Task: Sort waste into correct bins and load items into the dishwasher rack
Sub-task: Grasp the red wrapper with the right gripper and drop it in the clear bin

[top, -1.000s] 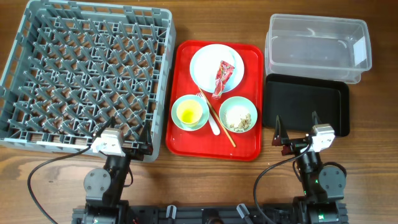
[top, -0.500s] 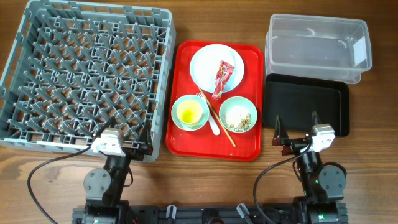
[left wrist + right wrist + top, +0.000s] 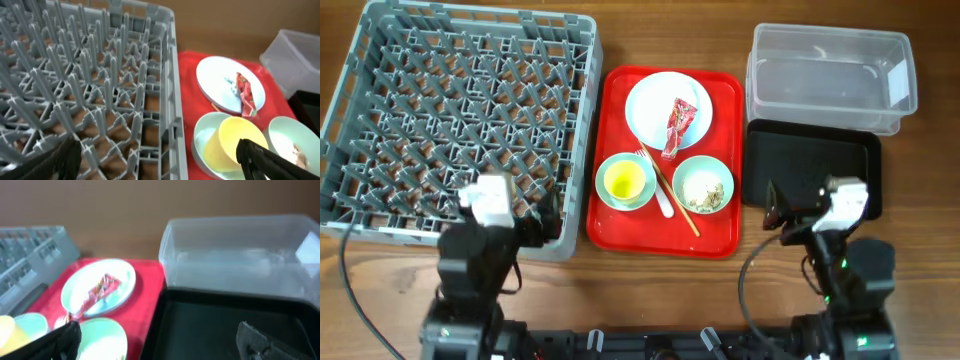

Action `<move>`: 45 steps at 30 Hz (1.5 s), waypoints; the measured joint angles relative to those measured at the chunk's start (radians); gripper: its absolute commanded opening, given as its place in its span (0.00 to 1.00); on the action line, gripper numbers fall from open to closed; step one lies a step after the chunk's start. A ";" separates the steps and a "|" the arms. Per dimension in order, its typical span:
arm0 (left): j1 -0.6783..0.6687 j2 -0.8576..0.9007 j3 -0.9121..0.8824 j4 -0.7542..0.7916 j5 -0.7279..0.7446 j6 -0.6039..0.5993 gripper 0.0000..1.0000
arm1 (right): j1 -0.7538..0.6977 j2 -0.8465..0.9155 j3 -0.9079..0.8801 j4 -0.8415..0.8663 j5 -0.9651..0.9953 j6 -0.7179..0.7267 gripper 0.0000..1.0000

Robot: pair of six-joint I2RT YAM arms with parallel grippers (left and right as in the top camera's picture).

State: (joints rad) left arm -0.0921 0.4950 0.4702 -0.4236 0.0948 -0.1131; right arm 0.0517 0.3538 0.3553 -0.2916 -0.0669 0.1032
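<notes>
Sorting unstarted: snack wrapper on plate, rack bare; we've L gripper, R gripper wide apart (holding nothing).

I have open wooden table along my near edge. The large grey plastic pegged rack fills the left. Only slim gaps separate it, the red serving tray and the flat black tray, which butts against the clear plastic tub.
</notes>
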 measured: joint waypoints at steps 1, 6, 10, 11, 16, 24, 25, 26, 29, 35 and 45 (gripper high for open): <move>0.000 0.049 0.053 -0.044 0.000 0.000 1.00 | 0.000 0.083 0.065 -0.027 -0.007 0.001 1.00; 0.000 0.296 0.331 -0.303 0.000 0.000 1.00 | 0.000 0.491 0.414 -0.238 -0.089 0.001 1.00; 0.000 0.331 0.373 -0.334 0.000 0.000 1.00 | 0.000 0.768 0.679 -0.457 -0.125 0.002 1.00; 0.000 0.332 0.373 -0.335 0.000 0.000 1.00 | 0.000 0.803 0.703 -0.452 -0.150 0.002 1.00; 0.000 0.332 0.373 -0.341 0.000 0.000 1.00 | 0.053 0.916 0.720 -0.363 -0.307 0.013 1.00; 0.000 0.332 0.373 -0.340 0.000 0.000 1.00 | 0.306 1.250 1.060 -0.410 -0.152 0.077 0.93; 0.000 0.332 0.374 -0.340 0.000 0.000 1.00 | 0.319 1.316 1.063 -0.402 -0.128 0.111 0.92; 0.000 0.332 0.374 -0.340 0.000 0.000 1.00 | 0.326 1.358 1.063 -0.399 -0.103 0.139 0.89; 0.000 0.332 0.374 -0.340 0.000 0.000 1.00 | 0.343 1.502 1.063 -0.357 -0.052 0.248 0.82; 0.000 0.332 0.374 -0.340 0.000 0.000 1.00 | 0.374 1.663 1.063 -0.328 -0.043 0.375 0.62; 0.000 0.332 0.374 -0.340 0.000 0.000 1.00 | 0.375 1.674 1.095 -0.359 -0.041 0.441 0.04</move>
State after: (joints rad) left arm -0.0921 0.8268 0.8444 -0.7639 0.0944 -0.1135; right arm 0.4267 2.0281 1.4502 -0.6506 -0.1078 0.5438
